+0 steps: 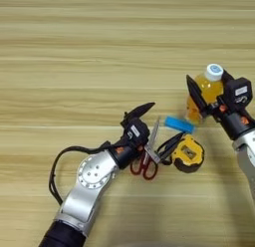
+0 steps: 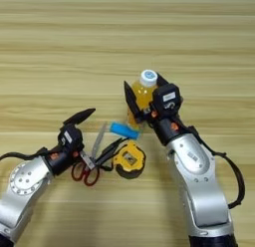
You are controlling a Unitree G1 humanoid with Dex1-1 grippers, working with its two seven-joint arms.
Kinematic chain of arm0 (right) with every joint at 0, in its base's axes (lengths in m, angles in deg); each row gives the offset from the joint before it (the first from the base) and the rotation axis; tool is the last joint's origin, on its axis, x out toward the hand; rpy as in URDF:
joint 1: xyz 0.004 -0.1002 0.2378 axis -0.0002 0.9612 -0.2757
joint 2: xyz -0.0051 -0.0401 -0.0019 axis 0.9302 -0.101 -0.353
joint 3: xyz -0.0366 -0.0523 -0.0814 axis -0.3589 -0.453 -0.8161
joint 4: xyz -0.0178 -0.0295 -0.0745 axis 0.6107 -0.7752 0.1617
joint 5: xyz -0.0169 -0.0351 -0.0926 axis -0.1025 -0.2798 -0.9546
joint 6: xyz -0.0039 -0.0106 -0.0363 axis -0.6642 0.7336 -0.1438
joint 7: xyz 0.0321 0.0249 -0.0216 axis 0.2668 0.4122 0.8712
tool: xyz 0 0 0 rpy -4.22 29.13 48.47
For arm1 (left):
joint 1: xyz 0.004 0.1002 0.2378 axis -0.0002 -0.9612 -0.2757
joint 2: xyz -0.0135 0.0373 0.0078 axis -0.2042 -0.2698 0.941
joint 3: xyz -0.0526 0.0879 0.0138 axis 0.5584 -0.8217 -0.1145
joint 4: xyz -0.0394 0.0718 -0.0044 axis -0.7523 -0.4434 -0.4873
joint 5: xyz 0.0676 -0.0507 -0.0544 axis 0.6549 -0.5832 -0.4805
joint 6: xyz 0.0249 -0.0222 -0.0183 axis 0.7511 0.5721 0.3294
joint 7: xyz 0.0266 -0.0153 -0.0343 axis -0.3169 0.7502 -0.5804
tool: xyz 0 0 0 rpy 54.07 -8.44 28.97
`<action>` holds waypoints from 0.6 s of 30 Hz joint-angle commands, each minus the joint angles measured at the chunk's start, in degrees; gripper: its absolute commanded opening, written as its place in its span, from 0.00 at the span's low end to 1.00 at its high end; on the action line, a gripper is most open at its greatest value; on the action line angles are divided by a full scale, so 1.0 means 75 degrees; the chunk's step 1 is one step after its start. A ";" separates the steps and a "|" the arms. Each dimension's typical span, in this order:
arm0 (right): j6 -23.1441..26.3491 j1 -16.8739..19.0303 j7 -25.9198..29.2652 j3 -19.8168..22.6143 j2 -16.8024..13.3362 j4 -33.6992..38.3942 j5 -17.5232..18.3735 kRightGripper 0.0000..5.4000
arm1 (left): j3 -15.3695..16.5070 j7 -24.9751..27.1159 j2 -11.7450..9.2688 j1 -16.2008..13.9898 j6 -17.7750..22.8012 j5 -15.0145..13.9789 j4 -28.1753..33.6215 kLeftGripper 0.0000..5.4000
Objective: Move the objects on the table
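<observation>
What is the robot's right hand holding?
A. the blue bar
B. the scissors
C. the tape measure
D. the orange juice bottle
D. The right hand has its black fingers on either side of the orange juice bottle, while the scissors, tape measure and blue bar lie on the table over by the left hand.

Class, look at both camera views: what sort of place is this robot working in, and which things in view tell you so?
Probably a robot test bench rather than a home: a bare wooden table holds only unrelated small items, an orange juice bottle, red-handled scissors and a tape measure, with the left hand and right hand among them.
</observation>
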State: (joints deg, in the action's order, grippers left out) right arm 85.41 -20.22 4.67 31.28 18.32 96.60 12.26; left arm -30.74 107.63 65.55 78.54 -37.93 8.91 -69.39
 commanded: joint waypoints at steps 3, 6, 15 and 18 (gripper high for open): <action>0.0053 0.0082 0.0049 -0.0589 0.0173 0.0332 -0.0079 0.63 | -0.0159 -0.0008 0.0017 -0.0078 0.0256 -0.0016 0.0359 1.00; 0.0021 0.0223 0.0047 -0.0890 0.0243 0.0377 -0.0111 0.63 | -0.0128 -0.0039 0.0035 -0.0049 0.0278 -0.0033 0.0324 1.00; -0.0067 0.0483 0.0079 -0.1413 0.0301 0.0316 -0.0181 0.63 | -0.0084 -0.0110 0.0038 0.0012 0.0251 0.0006 0.0213 1.00; -0.0066 0.0557 0.0077 -0.1553 0.0312 0.0367 -0.0197 0.63 | -0.0066 -0.0125 0.0042 0.0020 0.0248 0.0008 0.0193 1.00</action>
State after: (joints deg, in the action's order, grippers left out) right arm 85.37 -15.86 4.93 20.20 20.20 97.79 11.05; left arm -31.39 106.97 65.78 78.07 -36.80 8.95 -67.58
